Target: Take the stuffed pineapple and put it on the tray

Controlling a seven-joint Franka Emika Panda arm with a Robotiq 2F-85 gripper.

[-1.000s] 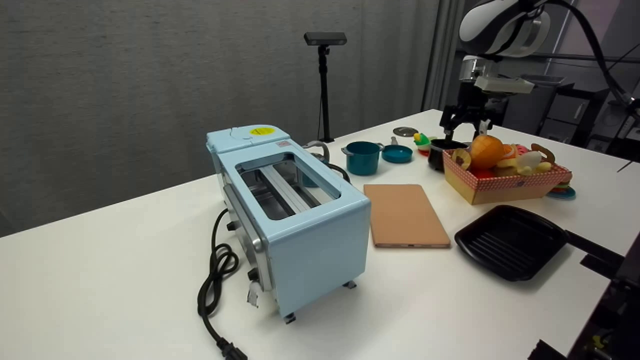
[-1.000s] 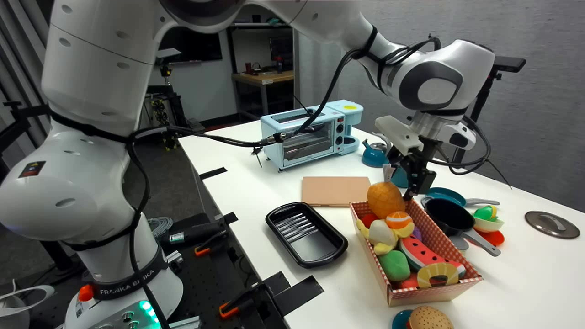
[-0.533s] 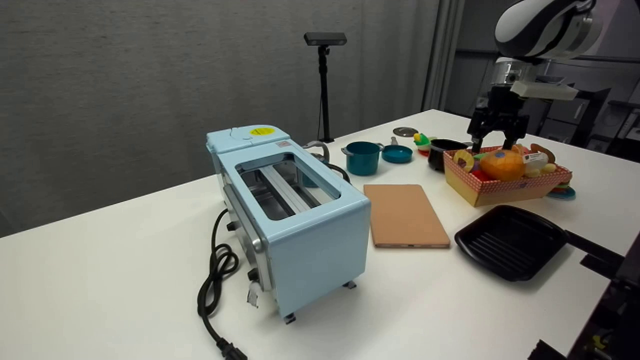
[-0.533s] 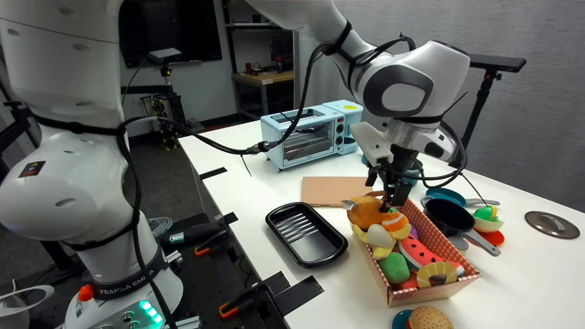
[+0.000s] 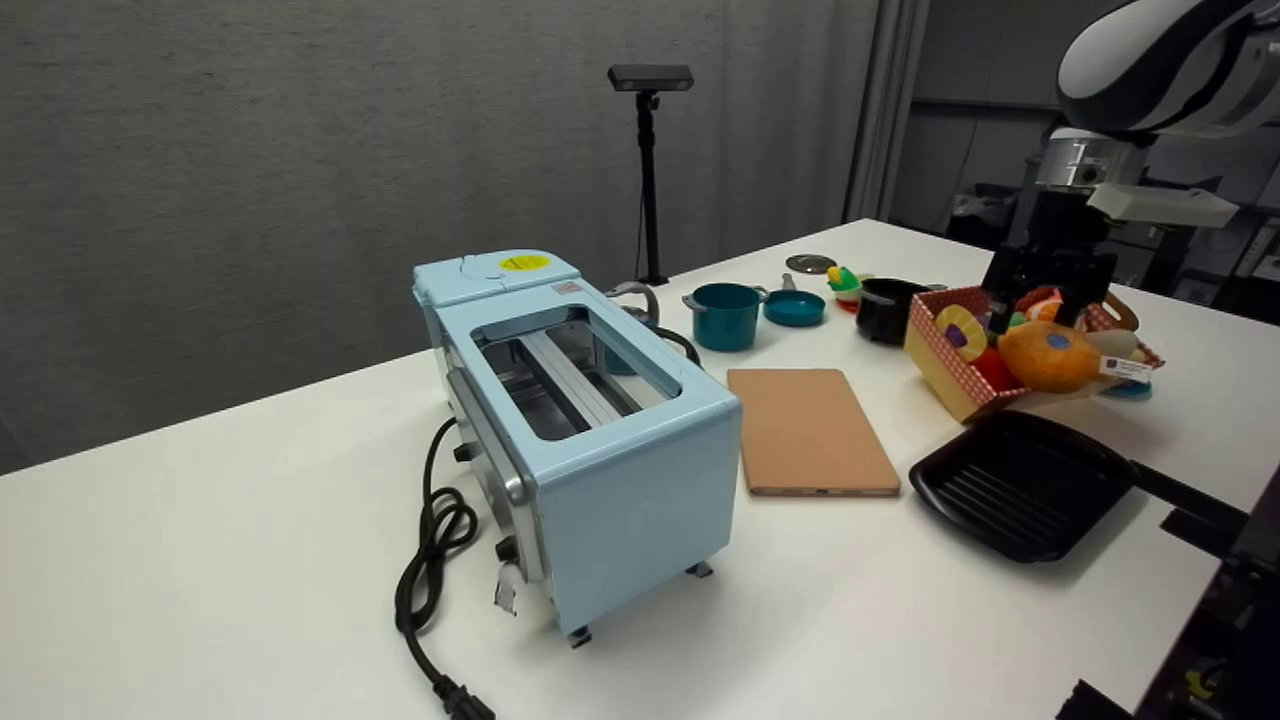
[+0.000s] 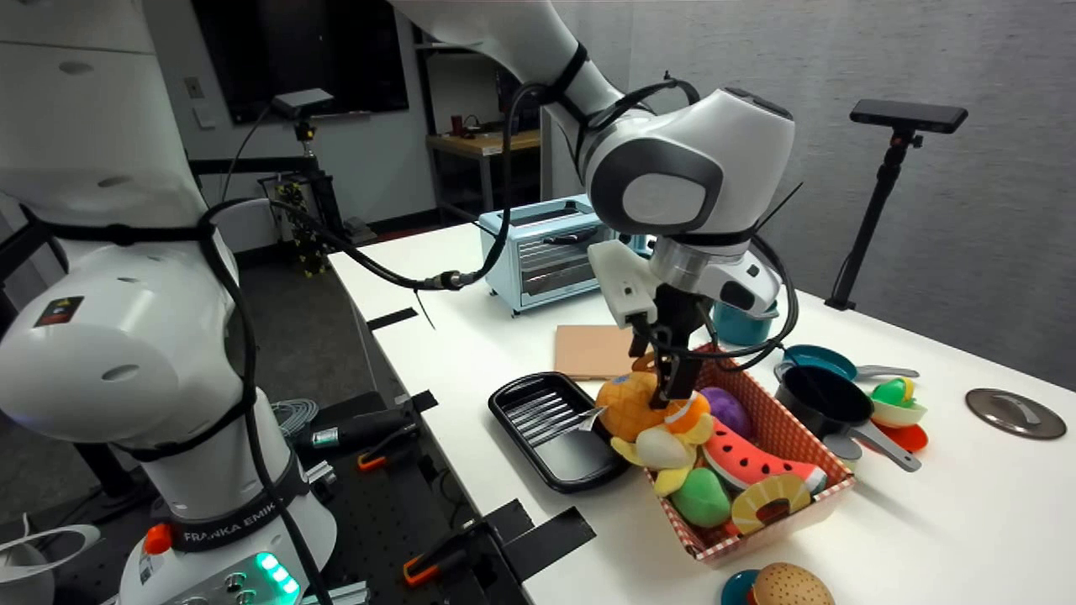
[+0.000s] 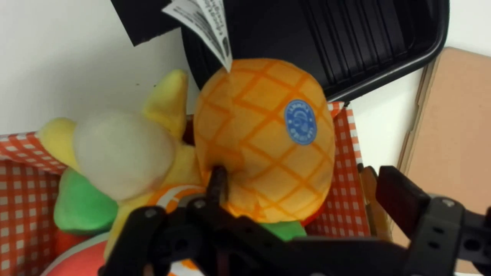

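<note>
"Wrist view: what does the end effector [image 7: 303, 176] hold?"

"Nothing. Its fingers stand wide apart, one seeming to dent the side of the pineapple [image 7: 264, 142], the other clear of it."

"So where's the pineapple?"

"In the box [image 7: 347, 191], overhanging the rim, its tag [image 7: 218, 28] poking out above the tray [image 7: 276, 30]."

"How will it handle?"

"Light and soft, I'd judge; the plush should squash without harm and hardly slip. Take it across the fat middle, keeping the box's rim out of the grip."

"What differs from a second ago?"

"Both exterior views show it: then it's upright, tag on top; now it's tipped over, tag out sideways. The box sits turned and nearer the tray, which lies just as before."
</note>
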